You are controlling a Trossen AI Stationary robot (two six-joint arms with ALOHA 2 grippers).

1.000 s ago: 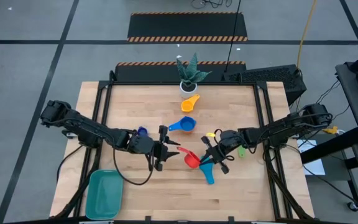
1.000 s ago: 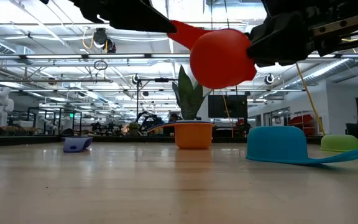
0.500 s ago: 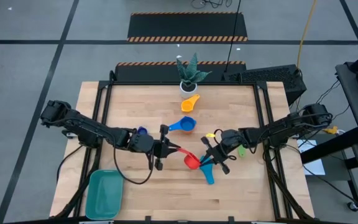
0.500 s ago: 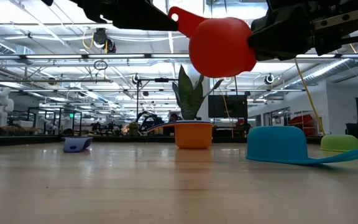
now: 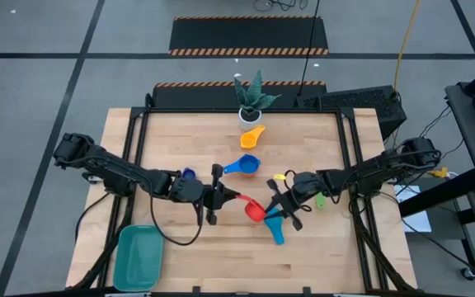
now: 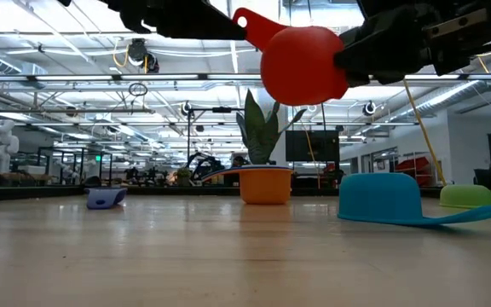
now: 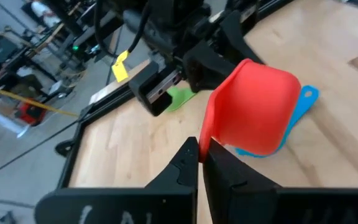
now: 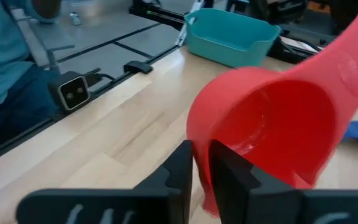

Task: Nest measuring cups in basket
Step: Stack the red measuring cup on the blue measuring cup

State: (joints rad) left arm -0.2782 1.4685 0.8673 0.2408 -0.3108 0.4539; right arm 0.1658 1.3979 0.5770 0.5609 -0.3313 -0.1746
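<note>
Left gripper (image 5: pixel 223 196) pinches the red cup (image 5: pixel 256 213) handle; right gripper (image 5: pixel 275 207) jaws straddle its rim; light-blue cup (image 5: pixel 275 229) lies beneath.

Open wooden desk (image 5: pixel 196 256) lies toward the shallow teal-green plastic basket (image 5: pixel 138 257) at seven o'clock; the light blue plastic measuring cup (image 5: pixel 275 229) crowds four o'clock of centre.

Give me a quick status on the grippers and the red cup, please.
Left gripper shut on red cup handle. Right gripper jaws astride its rim, cup held above table. Basket far off, near left corner.
</note>
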